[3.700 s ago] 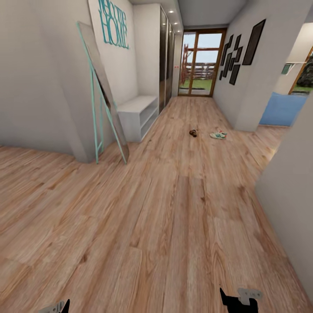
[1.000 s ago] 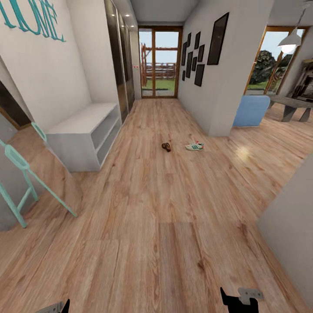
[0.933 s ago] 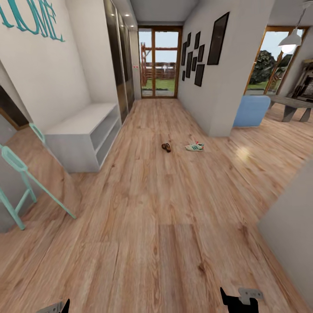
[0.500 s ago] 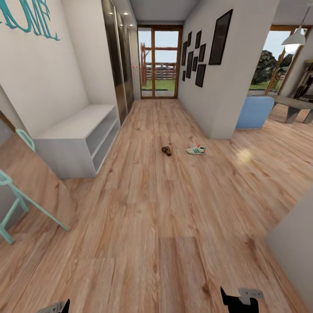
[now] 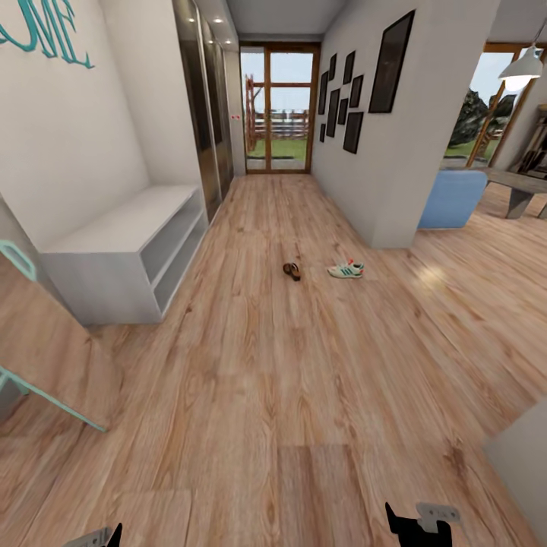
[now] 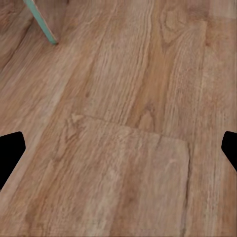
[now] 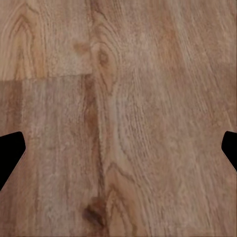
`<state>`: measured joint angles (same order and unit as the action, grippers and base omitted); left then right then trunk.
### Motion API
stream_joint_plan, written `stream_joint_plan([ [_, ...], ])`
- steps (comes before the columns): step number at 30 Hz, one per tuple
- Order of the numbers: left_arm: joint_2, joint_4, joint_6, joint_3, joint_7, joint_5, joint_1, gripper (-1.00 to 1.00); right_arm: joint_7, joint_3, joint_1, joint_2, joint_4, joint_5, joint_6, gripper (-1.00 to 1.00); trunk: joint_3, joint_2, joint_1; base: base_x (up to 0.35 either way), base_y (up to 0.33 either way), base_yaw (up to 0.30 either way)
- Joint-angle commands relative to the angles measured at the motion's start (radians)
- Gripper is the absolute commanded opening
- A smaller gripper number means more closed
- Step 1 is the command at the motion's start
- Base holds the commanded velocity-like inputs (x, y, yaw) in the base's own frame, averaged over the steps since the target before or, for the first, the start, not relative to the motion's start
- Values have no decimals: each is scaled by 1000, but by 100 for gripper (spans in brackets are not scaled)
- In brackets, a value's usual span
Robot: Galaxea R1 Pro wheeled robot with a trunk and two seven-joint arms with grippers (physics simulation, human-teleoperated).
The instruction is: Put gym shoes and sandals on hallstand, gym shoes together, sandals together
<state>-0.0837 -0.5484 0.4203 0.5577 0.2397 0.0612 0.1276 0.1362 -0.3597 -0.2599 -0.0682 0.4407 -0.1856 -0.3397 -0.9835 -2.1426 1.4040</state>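
Two kinds of footwear lay out on the corridor floor (image 5: pixel 289 395), none yet on the rack. Left side: the hallstand (image 5: pixel 121 254) stood against the wall, bench top and both open shelves bare as far as could be seen. A teal pole (image 5: pixel 45 403) leaned nearer the robot. Left claw (image 6: pixel 118 148) hung over bare planks, fingertips spread wide, gripping nothing. Centre: the sandals (image 5: pixel 292 270) sat mid-corridor, a small dark shape; too distant to tell one from two. Just to their right, apart from them, the gym shoes (image 5: pixel 346 269) lay, green stripes visible; again unclear whether one or both. Right claw (image 7: pixel 118 148) likewise spread wide and unloaded above the floor. Both items well ahead of the robot. Judgement: sneakers probably light with a soft upper, best pinched across the heel collar or side wall; sandals likely stiffer, soles rigid, straps thin, so take the footbed edge or the heel block.
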Motion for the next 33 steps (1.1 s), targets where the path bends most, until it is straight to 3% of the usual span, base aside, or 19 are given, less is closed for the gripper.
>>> stream_joint_plan([
  [1, 1, 1, 3, 8, 9, 6, 1, 100, 6, -8, -1, 1, -1, -9, -4, 100, -1, 0, 0, 340, 0, 0],
  [33, 1, 1, 3, 8, 9, 6, 1, 100, 6, -8, -1, 1, -2, -9, -4, 100, -1, 0, 0, 340, 0, 0],
])
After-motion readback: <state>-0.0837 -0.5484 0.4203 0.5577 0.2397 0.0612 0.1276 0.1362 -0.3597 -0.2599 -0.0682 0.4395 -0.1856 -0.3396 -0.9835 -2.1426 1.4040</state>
